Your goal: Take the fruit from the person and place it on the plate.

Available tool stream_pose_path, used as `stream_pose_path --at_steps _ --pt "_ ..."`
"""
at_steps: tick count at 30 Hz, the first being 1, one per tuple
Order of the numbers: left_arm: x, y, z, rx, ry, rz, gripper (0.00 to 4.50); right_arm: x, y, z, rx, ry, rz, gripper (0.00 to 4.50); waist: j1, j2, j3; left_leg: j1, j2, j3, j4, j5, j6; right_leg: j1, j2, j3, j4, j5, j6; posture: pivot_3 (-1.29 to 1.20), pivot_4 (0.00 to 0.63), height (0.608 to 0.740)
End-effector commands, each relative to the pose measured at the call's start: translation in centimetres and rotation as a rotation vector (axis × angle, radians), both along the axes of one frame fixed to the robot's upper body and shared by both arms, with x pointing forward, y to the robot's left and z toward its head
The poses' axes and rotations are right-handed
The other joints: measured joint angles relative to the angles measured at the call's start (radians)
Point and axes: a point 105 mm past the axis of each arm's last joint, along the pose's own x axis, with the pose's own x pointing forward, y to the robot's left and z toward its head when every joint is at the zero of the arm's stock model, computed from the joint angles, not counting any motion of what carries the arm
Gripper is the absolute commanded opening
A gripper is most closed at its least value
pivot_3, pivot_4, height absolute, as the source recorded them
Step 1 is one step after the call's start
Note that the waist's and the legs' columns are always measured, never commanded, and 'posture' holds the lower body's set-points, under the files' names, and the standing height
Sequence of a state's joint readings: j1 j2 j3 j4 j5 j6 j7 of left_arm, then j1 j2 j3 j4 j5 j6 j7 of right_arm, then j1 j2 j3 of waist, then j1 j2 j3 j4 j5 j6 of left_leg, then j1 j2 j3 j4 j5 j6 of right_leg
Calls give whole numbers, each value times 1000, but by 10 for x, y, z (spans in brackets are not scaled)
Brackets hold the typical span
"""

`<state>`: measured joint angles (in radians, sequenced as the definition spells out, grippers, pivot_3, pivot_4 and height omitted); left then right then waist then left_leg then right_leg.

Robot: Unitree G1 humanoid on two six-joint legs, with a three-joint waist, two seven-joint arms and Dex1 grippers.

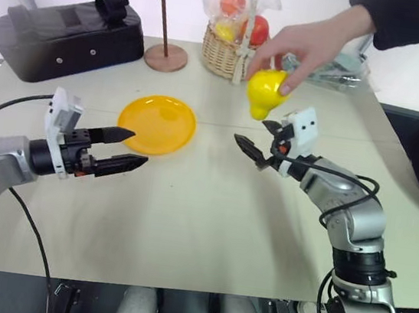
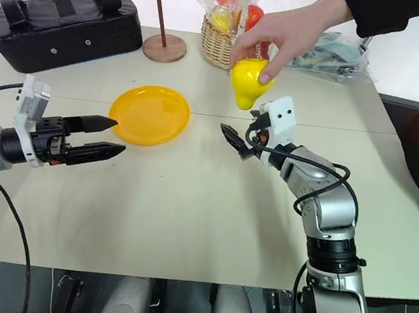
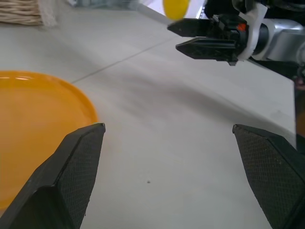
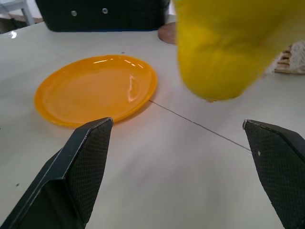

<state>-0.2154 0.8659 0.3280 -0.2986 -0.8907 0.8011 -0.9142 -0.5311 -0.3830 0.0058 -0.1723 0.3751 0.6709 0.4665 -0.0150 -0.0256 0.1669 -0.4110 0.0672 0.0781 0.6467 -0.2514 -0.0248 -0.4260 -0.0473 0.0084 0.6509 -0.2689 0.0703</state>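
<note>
A person's hand (image 1: 309,46) with a dark sleeve reaches in from the far right, holding the glossy yellow fruit (image 1: 264,90) tip down above the table. Just below and in front of the fruit, my right gripper (image 1: 250,129) is open and apart from it; the right wrist view has the fruit (image 4: 228,47) hanging above the gap between the fingers. The yellow-orange plate (image 1: 157,123) lies empty at the table's middle left. My left gripper (image 1: 139,149) hovers open beside the plate's near left rim, pointing right.
At the far left of the table (image 1: 200,225) lies a black bag (image 1: 68,30). A wooden pole stand (image 1: 165,56) rises behind the plate. A wicker basket (image 1: 227,51) of wrapped fruit stands behind the hand. Open tabletop lies between the grippers.
</note>
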Motion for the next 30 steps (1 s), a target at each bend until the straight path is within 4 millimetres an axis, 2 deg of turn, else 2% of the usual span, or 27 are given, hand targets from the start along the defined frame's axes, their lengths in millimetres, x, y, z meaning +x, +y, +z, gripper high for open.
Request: stream_pose_path --at_steps 1,10,13,17,18,19,25,30 --pt "-3 1 5 2 -40 15 4481 5 1 24 36 -77 -10 4500 -1 0 0 0 0 0 0 0 0 0 0 0 0 0 0 0 150 740" --pt "-7 1 -2 -7 -33 43 4481 7 6 44 97 -83 7 4500 -1 0 0 0 0 0 0 0 0 0 0 0 0 0 0 0 150 740" --pt "-8 1 -4 -6 -33 50 4500 5 9 45 97 -80 22 3696 -2 0 0 0 0 0 0 0 0 0 0 0 0 0 0 0 150 740" --pt "-6 2 -3 -9 -39 59 4500 5 11 45 100 -80 28 1618 -2 0 0 0 0 0 0 0 0 0 0 0 0 0 0 0 150 740" --pt "-6 2 -3 -9 -40 61 4500 4 11 45 101 -81 28 1207 -2 0 0 0 0 0 0 0 0 0 0 0 0 0 0 0 150 740" --pt "-6 2 -3 -9 -41 62 4500 4 11 46 101 -81 28 1087 -2 0 0 0 0 0 0 0 0 0 0 0 0 0 0 0 150 740" --pt "-4 7 -5 7 -41 100 4500 4 17 44 82 -76 46 1086 -2 0 0 0 0 0 -1 0 0 0 0 0 0 0 0 0 150 740" --pt "5 31 -17 51 -20 276 4500 15 42 17 3 -34 75 1086 -10 0 0 0 0 0 -1 0 0 -1 0 0 0 0 0 0 150 740"
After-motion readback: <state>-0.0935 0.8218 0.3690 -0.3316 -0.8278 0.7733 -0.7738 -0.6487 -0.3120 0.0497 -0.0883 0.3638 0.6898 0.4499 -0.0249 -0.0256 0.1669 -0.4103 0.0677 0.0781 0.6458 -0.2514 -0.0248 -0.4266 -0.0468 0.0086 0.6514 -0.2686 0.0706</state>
